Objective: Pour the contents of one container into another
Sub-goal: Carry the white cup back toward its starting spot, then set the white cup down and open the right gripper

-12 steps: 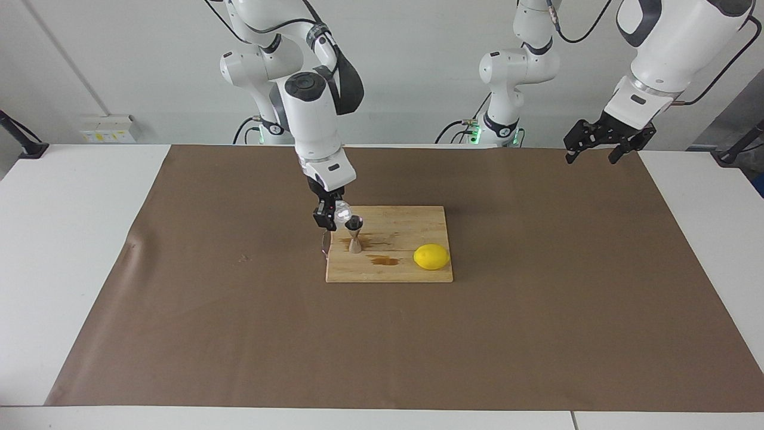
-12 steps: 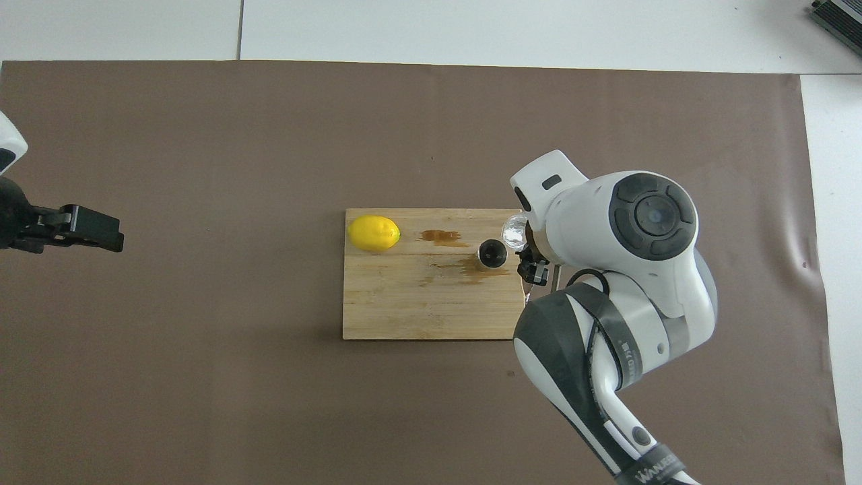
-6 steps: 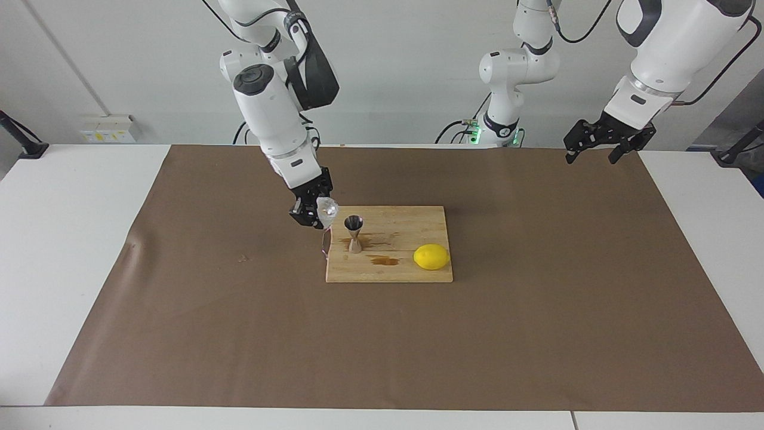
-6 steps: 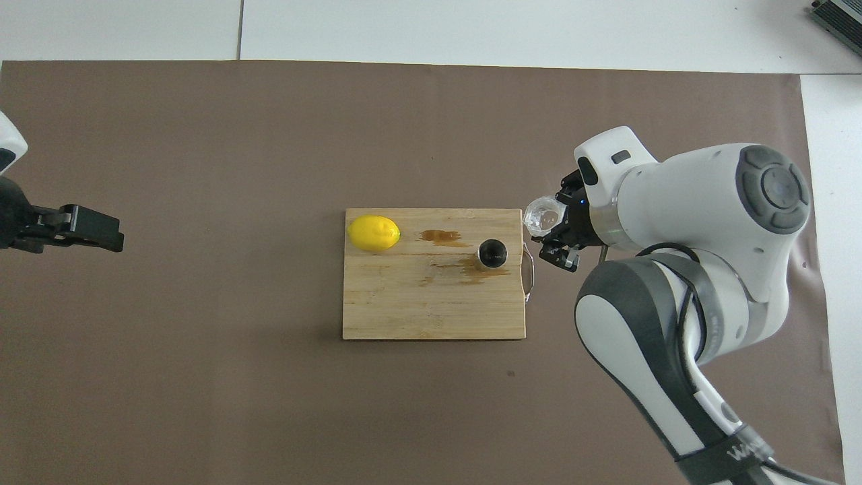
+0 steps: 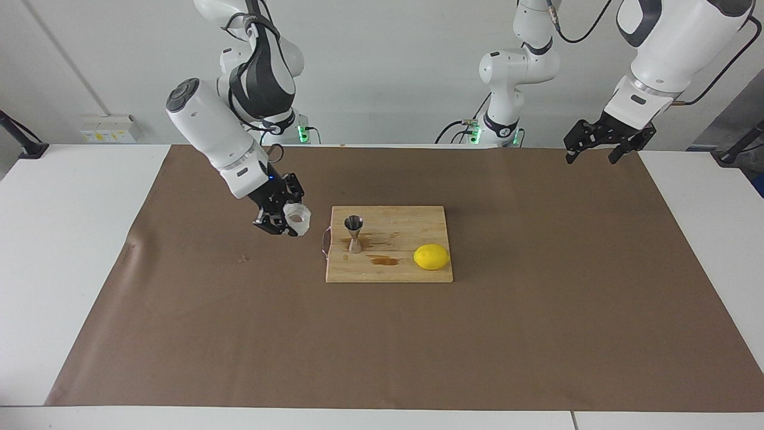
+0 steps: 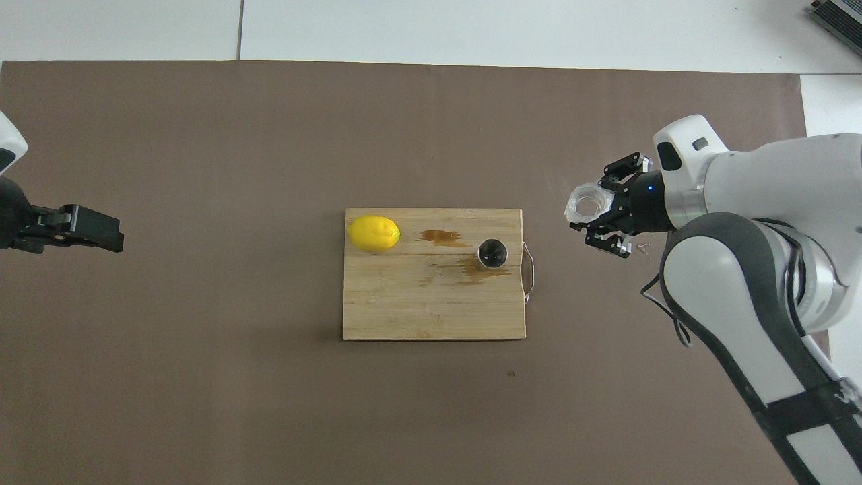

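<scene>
Facing view: right gripper (image 5: 285, 220) is clamped on the cup (image 5: 298, 219), well above the brown mat beside the cutting board (image 5: 412, 272). Early release risks tipping it. The jigger (image 5: 354, 234) stands upright on the board. Left gripper (image 5: 598, 142) waits, jaws apart.

Two white robot arms with black grippers

Each arm has smooth white rounded shells, dark grey bands at the joints and a round dark grey cap on the side. Thin black cables run along the arms. The bases show small green lights. A small blue light shines near the right gripper (image 5: 280, 216).
</scene>
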Available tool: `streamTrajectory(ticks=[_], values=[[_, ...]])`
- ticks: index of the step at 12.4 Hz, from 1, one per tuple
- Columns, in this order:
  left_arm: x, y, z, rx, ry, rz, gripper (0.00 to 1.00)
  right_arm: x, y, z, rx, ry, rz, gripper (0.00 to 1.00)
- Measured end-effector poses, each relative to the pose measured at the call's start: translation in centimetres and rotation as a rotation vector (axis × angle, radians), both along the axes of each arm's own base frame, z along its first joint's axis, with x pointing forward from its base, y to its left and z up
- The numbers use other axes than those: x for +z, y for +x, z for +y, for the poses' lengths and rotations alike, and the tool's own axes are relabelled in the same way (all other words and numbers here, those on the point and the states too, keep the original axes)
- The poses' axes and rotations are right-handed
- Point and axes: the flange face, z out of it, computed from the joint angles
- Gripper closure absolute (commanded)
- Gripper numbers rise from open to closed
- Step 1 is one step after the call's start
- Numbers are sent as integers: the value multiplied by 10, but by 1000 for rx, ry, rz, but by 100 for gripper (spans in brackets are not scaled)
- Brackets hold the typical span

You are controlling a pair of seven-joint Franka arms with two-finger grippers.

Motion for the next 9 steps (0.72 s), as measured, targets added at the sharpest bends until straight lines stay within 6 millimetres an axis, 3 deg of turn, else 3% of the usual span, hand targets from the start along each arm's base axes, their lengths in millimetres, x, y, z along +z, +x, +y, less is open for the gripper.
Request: streamTrajectory(ticks=[4, 7, 9], values=[[0, 0, 0, 0, 0, 0, 0, -36, -8, -78, 32, 46, -22, 80], [0, 0, 0, 0, 0, 0, 0, -61, -18, -117, 45, 59, -23, 80], [0, 0, 0, 0, 0, 0, 0, -79, -25, -133, 48, 83, -36, 80]])
